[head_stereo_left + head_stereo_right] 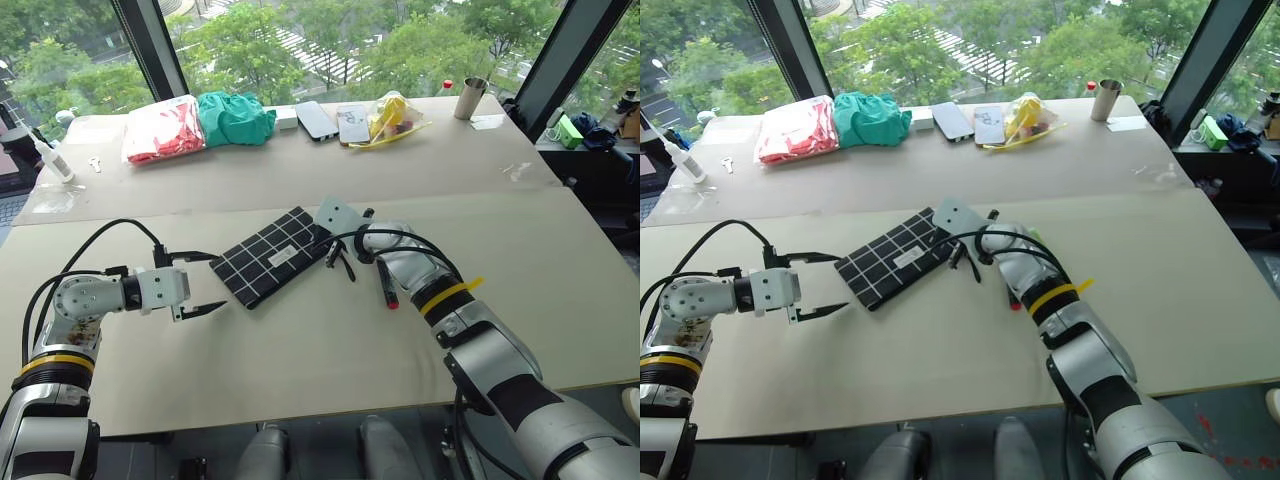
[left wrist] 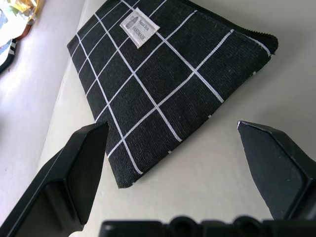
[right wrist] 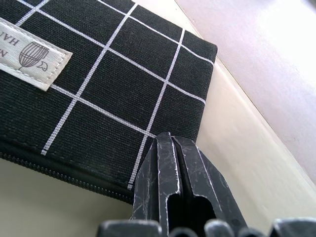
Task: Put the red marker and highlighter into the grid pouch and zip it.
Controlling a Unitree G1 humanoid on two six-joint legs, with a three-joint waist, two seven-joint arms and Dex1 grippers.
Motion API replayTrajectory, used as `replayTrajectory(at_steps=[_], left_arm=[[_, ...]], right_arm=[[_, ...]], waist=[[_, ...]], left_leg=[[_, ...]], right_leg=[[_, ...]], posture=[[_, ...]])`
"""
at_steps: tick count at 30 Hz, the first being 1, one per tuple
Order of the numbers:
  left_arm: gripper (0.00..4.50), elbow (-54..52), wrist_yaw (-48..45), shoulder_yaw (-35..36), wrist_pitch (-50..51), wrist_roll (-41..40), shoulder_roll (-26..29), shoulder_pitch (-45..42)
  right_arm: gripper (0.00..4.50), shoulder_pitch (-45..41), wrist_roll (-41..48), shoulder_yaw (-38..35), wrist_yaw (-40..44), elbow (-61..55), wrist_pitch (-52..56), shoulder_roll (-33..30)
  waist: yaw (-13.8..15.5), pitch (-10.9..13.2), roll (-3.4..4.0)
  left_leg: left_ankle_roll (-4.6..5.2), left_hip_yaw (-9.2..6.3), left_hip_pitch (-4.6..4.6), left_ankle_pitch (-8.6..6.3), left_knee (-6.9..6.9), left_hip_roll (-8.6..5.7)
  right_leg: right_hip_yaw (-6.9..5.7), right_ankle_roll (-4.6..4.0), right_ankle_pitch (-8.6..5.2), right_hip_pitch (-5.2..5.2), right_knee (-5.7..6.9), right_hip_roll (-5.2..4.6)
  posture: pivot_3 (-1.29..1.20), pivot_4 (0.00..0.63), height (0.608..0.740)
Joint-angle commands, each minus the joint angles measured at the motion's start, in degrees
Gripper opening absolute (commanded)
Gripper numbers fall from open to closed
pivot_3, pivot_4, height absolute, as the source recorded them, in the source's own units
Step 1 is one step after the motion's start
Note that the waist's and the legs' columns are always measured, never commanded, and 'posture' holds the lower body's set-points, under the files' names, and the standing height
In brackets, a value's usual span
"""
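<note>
Both grippers sat at the grid pouch; the pens lay outside it.

Your left gripper (image 1: 205,283) stood spread wide at the grid pouch's (image 1: 272,256) 8 o'clock corner; your right gripper (image 3: 174,163) was pressed together at its 3 o'clock end. The red marker (image 1: 385,284) lay beside that arm, at 4 o'clock from the pouch.

Head stereo looks fwd/down over table (image 1: 300,350) — both wrist cams close on grid pouch (image 2: 163,84).

Right pincer (image 3: 173,148) closed at grid pouch (image 3: 108,89) zipper corner; label visible
</note>
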Motion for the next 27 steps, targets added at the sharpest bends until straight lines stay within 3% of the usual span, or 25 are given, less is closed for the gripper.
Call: replayTrajectory(at_steps=[1,12,19,22,27], left_arm=[[4.50,2.22,3.29,-1.85,-3.43,3.81,-0.13,-1.82],[4.50,1.67,9.42,-5.19,-7.01,5.45,-6.38,-3.60],[4.50,4.85,13.30,-7.33,-8.33,10.02,-5.41,-5.41],[3.72,5.66,12.73,-7.85,-7.90,9.19,-5.43,-5.65],[1.94,4.87,9.92,-8.13,-6.65,5.57,-5.82,-5.04]], right_arm=[[0.07,0.09,-0.92,-1.04,0.72,-0.27,-0.70,-0.50],[0.07,0.65,-1.60,-2.17,0.58,-0.62,0.48,-0.29],[0.07,1.16,-1.83,-2.51,0.95,-1.28,0.79,-0.09],[0.00,1.52,-1.92,-2.53,1.28,-1.82,0.90,-0.17],[0.00,1.91,-2.13,-2.75,2.15,-2.59,1.30,-0.37]], waist=[[-0.01,-0.01,0.00],[0.19,-0.02,0.00],[0.05,-0.04,-0.01],[0.04,-0.05,0.00],[-0.04,-0.05,0.00]], left_leg=[[-0.02,-0.01,0.00,0.01,0.01,0.00],[-0.01,-0.04,0.00,0.01,0.09,-0.10],[-0.01,-0.04,0.00,0.01,0.12,-0.10],[0.01,-0.04,0.01,0.00,0.19,-0.11],[0.07,-0.05,0.00,-0.04,0.34,-0.11]], right_leg=[[-0.01,0.00,0.00,0.01,0.00,0.00],[0.00,0.01,0.00,0.05,0.01,-0.10],[0.00,0.01,0.00,0.05,0.02,-0.09],[0.00,0.01,0.00,0.06,0.01,-0.09],[0.00,0.01,0.00,0.05,0.02,-0.07]], posture=[[0.00,0.150,0.740],[0.00,0.150,0.740],[0.00,0.150,0.740],[0.00,0.150,0.740],[0.00,0.150,0.740]])
